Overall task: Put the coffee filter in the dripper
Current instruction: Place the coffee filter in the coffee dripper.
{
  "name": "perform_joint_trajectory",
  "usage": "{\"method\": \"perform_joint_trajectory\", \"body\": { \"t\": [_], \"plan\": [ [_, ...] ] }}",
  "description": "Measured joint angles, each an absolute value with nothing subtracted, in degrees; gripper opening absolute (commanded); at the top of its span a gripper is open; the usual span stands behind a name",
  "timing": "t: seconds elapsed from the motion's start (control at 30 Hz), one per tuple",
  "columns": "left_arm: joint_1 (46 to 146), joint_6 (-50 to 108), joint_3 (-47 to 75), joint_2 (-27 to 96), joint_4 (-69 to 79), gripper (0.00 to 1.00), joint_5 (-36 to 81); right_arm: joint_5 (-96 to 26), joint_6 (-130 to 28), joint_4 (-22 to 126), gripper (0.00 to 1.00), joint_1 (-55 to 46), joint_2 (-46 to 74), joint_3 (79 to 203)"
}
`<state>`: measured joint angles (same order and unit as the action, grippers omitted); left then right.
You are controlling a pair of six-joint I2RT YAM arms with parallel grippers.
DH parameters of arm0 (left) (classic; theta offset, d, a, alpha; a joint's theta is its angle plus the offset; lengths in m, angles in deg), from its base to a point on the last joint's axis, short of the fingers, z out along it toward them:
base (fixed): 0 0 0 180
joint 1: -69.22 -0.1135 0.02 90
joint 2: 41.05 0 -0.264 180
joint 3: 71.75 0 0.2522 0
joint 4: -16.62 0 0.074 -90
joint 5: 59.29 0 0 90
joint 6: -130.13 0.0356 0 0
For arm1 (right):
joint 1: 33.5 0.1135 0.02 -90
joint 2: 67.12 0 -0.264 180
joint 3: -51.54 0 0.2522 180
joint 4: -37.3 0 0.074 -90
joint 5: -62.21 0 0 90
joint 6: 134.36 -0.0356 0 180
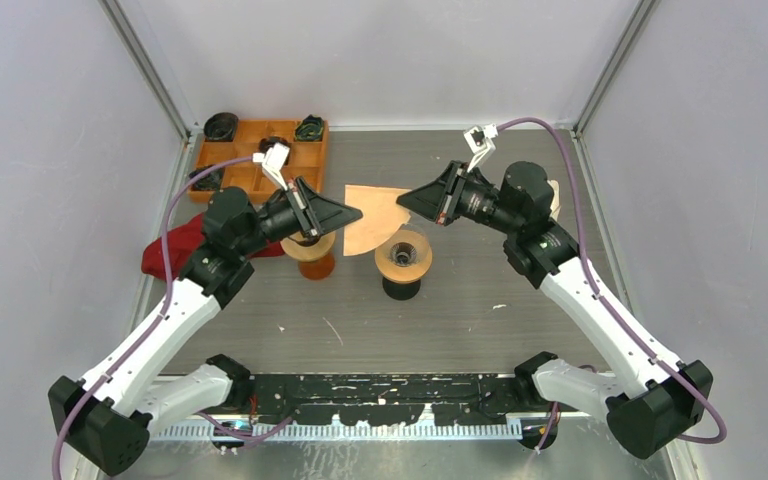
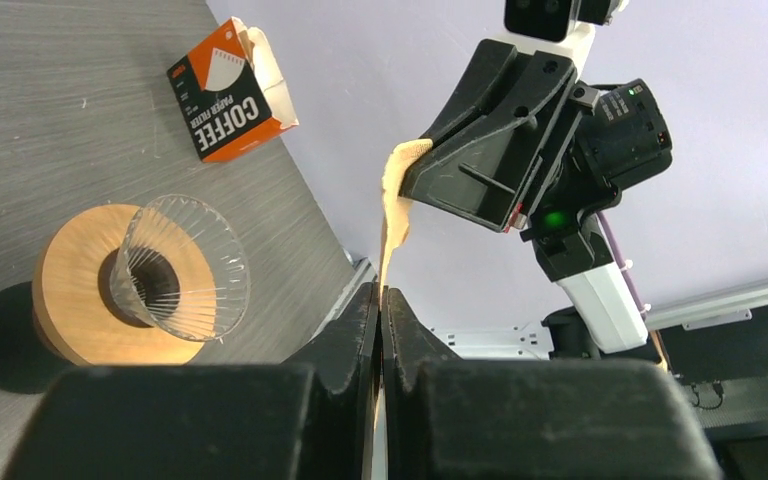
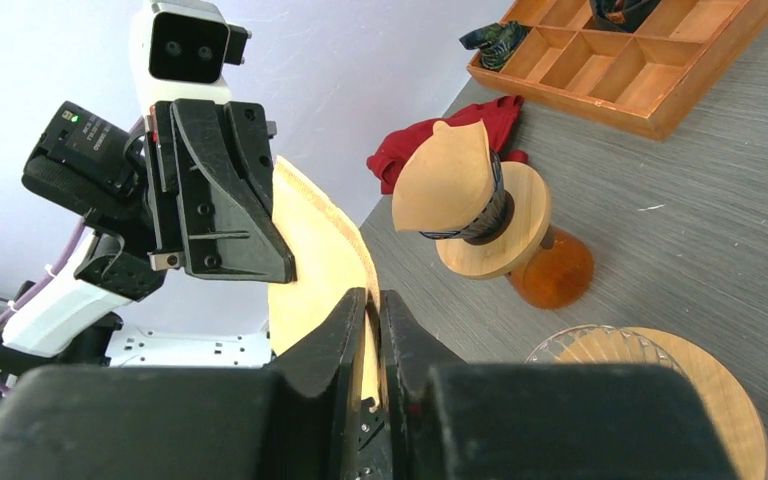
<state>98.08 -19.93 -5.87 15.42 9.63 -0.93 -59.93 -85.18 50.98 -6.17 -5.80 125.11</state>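
Left fingers (image 2: 352, 325) and right fingers (image 3: 338, 335) pinch opposite edges of the thin tan paper coffee filter (image 1: 372, 225) in the air near the ribbed glass dripper (image 2: 182, 265) on its wooden ring, while only the left wrist view catches the orange cardboard filter box (image 2: 228, 92) on the counter (image 2: 50, 100).

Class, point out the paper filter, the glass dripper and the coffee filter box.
paper filter (image 1: 374, 218): top view, flat middle.
glass dripper (image 2: 205, 280): left wrist view, ribbed wall.
coffee filter box (image 2: 222, 118): left wrist view, black printed face.
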Motion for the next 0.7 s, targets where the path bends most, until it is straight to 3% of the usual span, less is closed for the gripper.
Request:
{"method": "perform_joint_trajectory", "body": {
  "t": [0.2,0.47,0.7],
  "plan": [
    [98.08,-22.29,-7.53,13.97,9.28,0.0,2.09,-58.29,-85.07,50.85,0.41,-6.17,-5.74,124.66],
    [98.08,-26.9,-10.85,11.79,9.85,0.0,6.77,-52.34,-83.56,52.73,0.56,-6.17,-6.0,123.63],
    [98.08,-31.64,-13.65,10.43,11.64,0.0,10.92,-48.5,-83.39,54.61,0.6,-6.17,-6.52,121.14]
  ]
}}
